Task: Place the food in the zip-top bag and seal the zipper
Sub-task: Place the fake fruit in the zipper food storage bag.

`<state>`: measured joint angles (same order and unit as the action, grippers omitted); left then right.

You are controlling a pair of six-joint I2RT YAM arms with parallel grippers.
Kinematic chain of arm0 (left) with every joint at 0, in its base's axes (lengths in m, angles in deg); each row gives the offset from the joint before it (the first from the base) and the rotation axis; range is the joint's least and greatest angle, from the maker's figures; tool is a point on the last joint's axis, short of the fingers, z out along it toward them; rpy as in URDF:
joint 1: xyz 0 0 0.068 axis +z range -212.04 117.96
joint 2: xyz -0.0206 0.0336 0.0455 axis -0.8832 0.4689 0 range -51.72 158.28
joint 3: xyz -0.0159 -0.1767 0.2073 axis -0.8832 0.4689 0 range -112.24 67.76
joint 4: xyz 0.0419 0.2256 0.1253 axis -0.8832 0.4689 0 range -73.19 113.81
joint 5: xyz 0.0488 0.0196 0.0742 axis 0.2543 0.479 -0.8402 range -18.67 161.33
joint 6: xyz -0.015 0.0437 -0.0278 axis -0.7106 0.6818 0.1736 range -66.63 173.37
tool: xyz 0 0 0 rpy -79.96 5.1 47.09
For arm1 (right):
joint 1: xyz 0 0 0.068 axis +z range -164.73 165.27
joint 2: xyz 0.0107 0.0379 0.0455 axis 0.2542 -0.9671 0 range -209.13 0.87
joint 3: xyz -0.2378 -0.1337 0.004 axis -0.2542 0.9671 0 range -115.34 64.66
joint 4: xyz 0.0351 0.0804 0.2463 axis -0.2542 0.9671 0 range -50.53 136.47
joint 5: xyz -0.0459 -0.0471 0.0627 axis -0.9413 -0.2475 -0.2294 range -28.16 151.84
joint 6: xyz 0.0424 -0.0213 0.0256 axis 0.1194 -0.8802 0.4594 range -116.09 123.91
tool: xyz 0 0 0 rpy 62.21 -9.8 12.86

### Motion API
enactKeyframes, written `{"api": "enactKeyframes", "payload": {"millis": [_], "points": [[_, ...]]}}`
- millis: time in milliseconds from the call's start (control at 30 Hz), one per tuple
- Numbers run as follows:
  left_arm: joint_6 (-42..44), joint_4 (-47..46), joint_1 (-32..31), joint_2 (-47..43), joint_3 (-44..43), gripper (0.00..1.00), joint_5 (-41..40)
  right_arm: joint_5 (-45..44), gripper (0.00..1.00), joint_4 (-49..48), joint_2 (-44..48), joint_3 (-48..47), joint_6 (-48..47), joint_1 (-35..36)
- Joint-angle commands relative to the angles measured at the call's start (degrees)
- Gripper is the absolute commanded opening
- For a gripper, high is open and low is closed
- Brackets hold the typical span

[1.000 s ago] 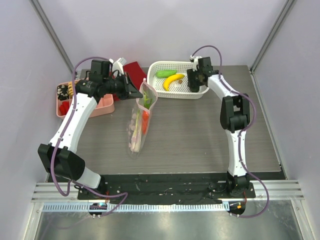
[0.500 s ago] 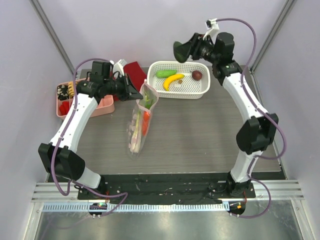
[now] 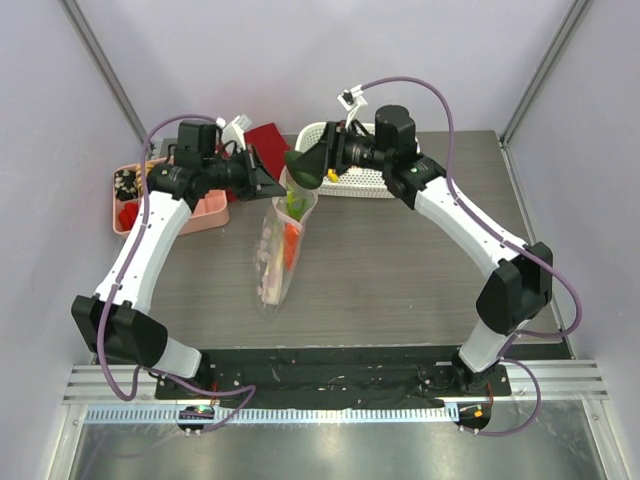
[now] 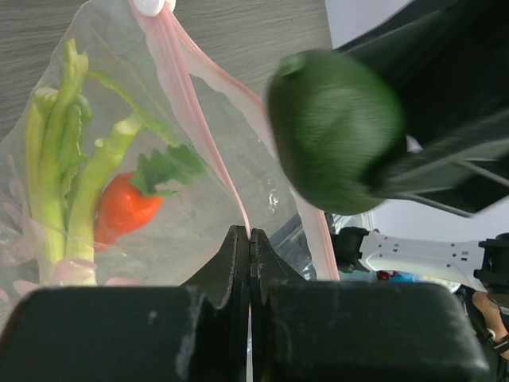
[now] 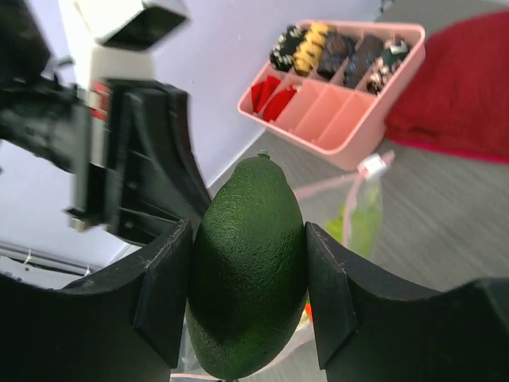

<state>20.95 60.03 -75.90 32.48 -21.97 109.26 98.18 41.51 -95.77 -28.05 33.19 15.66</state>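
Observation:
The zip-top bag (image 3: 275, 250) hangs upright, mouth up, with the leek (image 4: 48, 159) and red-orange pepper (image 4: 123, 203) inside. My left gripper (image 3: 272, 183) is shut on the bag's pink zipper edge (image 4: 191, 95) and holds the mouth open; the slider (image 4: 149, 6) sits at the far end. My right gripper (image 3: 305, 165) is shut on a dark green avocado-like piece (image 5: 248, 270), just above and right of the bag mouth. The avocado-like piece also shows in the left wrist view (image 4: 334, 131). A sliver of the banana (image 3: 331, 173) shows in the basket.
The white perforated basket (image 3: 370, 188) stands at the back, mostly hidden by my right arm. The pink compartment tray (image 3: 205, 212) sits at the back left, with a red cloth (image 3: 268, 140) beside it. Pale lavender walls close in the table.
My right gripper has lifted out of the basket with the green piece and swung left to the bag mouth. The left gripper and bag have barely moved.

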Motion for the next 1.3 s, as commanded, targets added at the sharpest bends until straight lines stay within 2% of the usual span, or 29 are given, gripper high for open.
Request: {"api": "enactKeyframes", "payload": {"millis": [0, 167, 200, 267, 300, 433, 633, 733, 767, 900, 933, 1000, 1067, 1167, 1267], "points": [[-1.76, -5.69, -0.11, -3.34, -0.53, 0.00, 3.29, 1.71, 0.05, 2.08, 1.54, 0.16, -0.19, 1.77], [-2.03, -6.65, -0.11, -4.31, -0.71, 0.00, 2.94, 4.44, 0.21, 4.02, 3.82, 2.18, -0.01, 3.18], [-2.20, -7.01, -0.11, -4.49, -0.53, 0.00, 2.76, 4.97, 0.34, 4.02, 4.09, 2.27, 0.16, 3.10], [-2.29, -7.71, -0.11, -4.92, -0.44, 0.00, 2.24, 7.07, 0.44, 3.93, 4.53, 2.09, 1.47, 3.10], [-2.47, -8.06, -0.11, -5.01, -0.18, 0.00, 2.06, 7.52, 0.57, 3.93, 4.53, 1.83, 1.92, 3.09], [-3.08, -8.68, -0.11, -4.93, -0.18, 0.00, 2.50, 7.17, 0.79, 4.02, 5.06, -0.10, 3.07, 2.13], [-2.82, -8.51, -0.11, -4.93, 0.09, 0.00, 2.41, 8.05, 0.81, 1.22, 3.48, -3.09, 7.37, -3.49], [-2.64, -8.59, -0.11, -4.84, 0.17, 0.00, 2.23, 5.15, 0.81, -0.89, 2.69, -3.97, 7.38, -8.49], [-2.64, -8.51, -0.11, -4.75, 0.17, 0.00, 2.15, 4.54, 0.79, -1.07, 1.99, -4.41, 6.07, -9.90], [-2.47, -8.51, -0.19, -4.23, 0.35, 0.00, 2.15, -3.79, 0.73, 1.64, -2.75, -5.81, -8.41, -15.88], [-2.55, -8.42, -0.11, -4.22, 0.35, 0.00, 2.15, -9.21, 0.72, 4.00, -3.81, -6.08, -14.28, -17.02], [-2.29, -8.42, -0.11, -3.87, 0.44, 0.00, 1.97, -11.89, 0.70, 5.86, -6.53, -7.39, -20.90, -18.00], [-2.12, -8.33, -0.11, -3.61, 0.44, 0.00, 1.79, -18.80, 0.70, 6.39, -10.31, -7.40, -28.70, -18.52], [-2.03, -8.42, -0.11, -3.35, 0.61, 0.00, 1.35, -25.06, 0.70, 6.31, -16.11, -8.63, -36.80, -18.79], [-1.85, -8.42, -0.19, -3.34, 1.14, 0.00, 1.27, -28.94, 0.69, 5.43, -21.63, -11.35, -40.78, -19.05]]}}
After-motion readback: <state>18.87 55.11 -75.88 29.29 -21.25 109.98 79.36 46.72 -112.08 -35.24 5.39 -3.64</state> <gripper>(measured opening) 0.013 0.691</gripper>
